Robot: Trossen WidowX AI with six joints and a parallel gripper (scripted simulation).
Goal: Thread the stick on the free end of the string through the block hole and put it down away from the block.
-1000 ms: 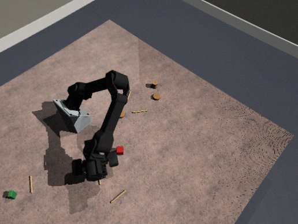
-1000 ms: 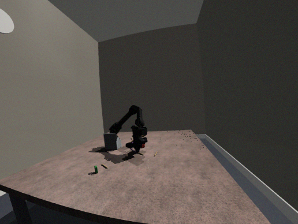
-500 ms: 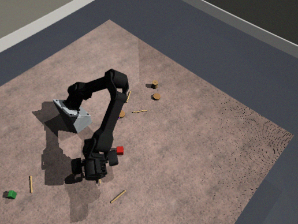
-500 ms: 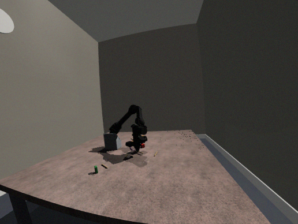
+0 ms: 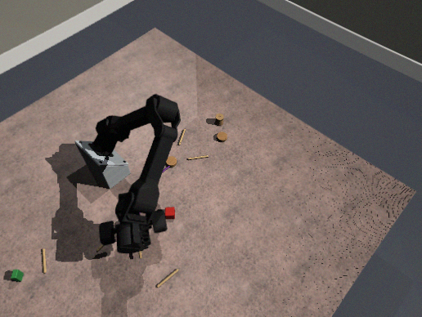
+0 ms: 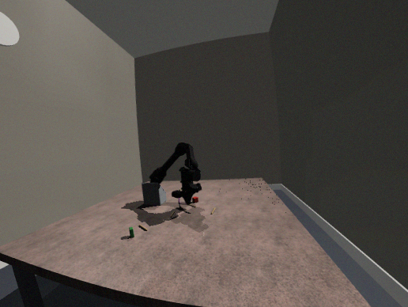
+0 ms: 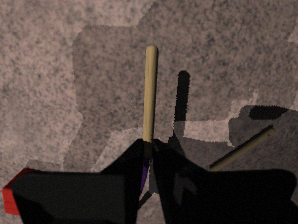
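Note:
My gripper [image 6: 189, 202] [image 7: 147, 144] is shut on the pale stick [image 7: 150, 95] at the string's end. The stick points away from the fingers, and its shadow lies apart from it, so it is above the table. The purple string [image 5: 165, 168] [image 6: 179, 201] [image 7: 144, 174] runs back from between the fingers. A round brown button [image 5: 172, 161] with purple string beside it lies near the arm's forearm. I cannot make out the wooden block with its hole in any view; it may be hidden by the arm.
A loose stick [image 5: 100, 247] [image 6: 173, 214] [image 7: 243, 147] lies beside the gripper. A red block [image 5: 169, 212] [image 6: 195, 199] is close on the other side. Other sticks [image 5: 168, 278] [image 5: 44, 261] [image 5: 198, 157], a green block [image 5: 16, 275] [image 6: 131, 232] and brown cylinders [image 5: 219, 119] [image 5: 222, 136] lie farther off.

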